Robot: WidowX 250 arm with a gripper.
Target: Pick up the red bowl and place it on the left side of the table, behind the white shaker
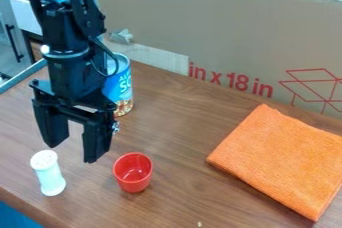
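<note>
Camera view: gripper (75,151) above wooden table (170,117) (cardboard (220,27) behind).

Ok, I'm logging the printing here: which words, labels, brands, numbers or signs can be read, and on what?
"in x 18 in": red print on the cardboard, left of a red line drawing.
Blue can: label partly hidden, not fully readable.
No other text is readable.

Matte black segmented arm (67,62) with looping black cable (111,62).
</note>
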